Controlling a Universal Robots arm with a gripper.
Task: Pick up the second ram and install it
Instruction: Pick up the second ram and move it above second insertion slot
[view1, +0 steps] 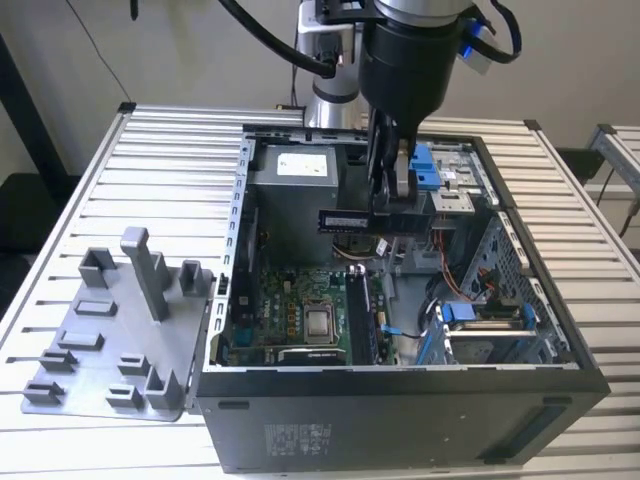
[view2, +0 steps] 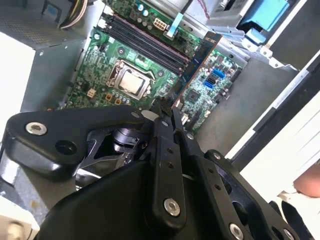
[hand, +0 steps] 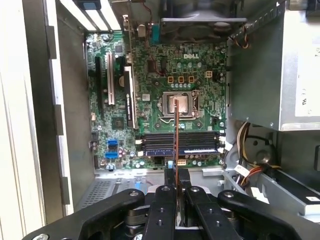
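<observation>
Hand (view1: 393, 208) clenched near the middle of the ram (view1: 345, 221), I hover over the open case (view1: 400, 420). The ram juts level toward the exterior view's left, above the slots (view1: 360, 315); its long axis seems to cross theirs.

An open computer case (view1: 400, 420) lies on the slatted table (view1: 150, 150). Inside the case, a green motherboard (view1: 290, 310) carries a CPU socket (view1: 320, 323) near a grey power supply (view1: 295, 185). Just beside the case, on the exterior view's left, stands a grey fixture (view1: 95, 345).
</observation>
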